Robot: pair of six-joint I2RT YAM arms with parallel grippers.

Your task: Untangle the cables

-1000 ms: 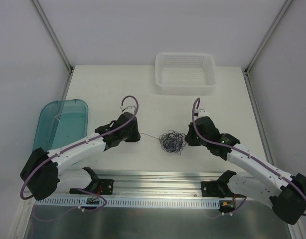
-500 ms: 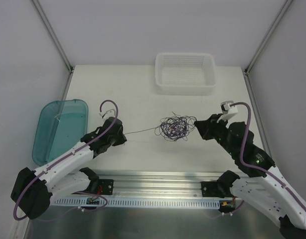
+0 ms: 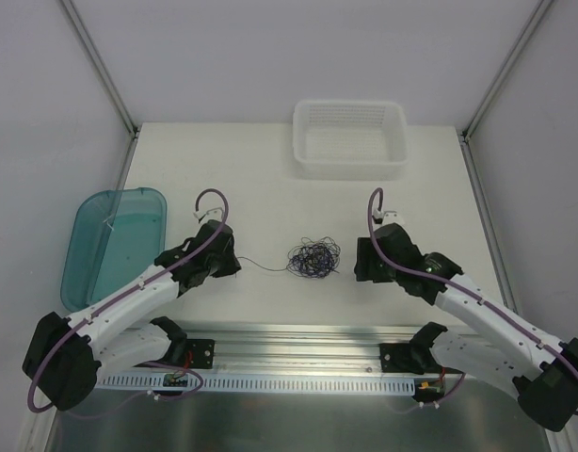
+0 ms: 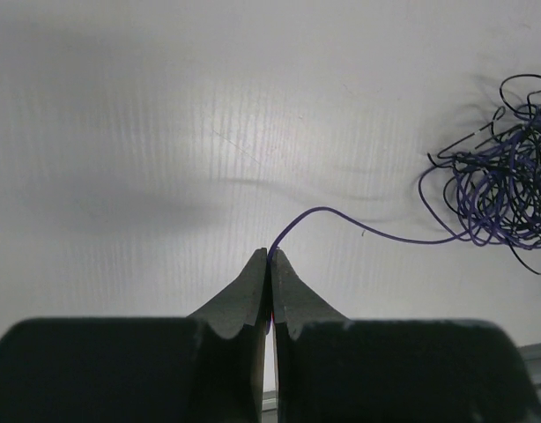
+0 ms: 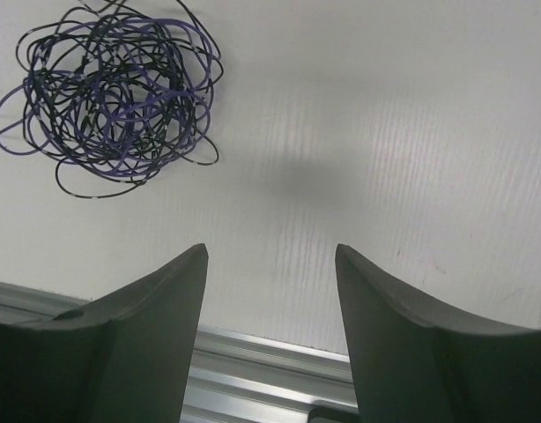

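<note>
The left tool (image 4: 270, 256) is clenching a purple strand (image 4: 322, 209) of the cables (image 3: 313, 257); the right tool (image 5: 270, 254) is hanging released, likely needing to grip the clump (image 5: 112, 97) next.

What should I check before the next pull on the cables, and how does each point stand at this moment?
1. The left gripper is shut on one purple strand: ok.
2. That strand runs unbroken from the jaws to the clump of cables: ok. It lies slack and curved.
3. The right gripper has a hold on the clump: not ok. It is open and empty, and the clump lies apart from it.
4. The clump rests on the table between the two arms: ok.
5. The held strand is free of knots inside the clump: cannot tell.
</note>
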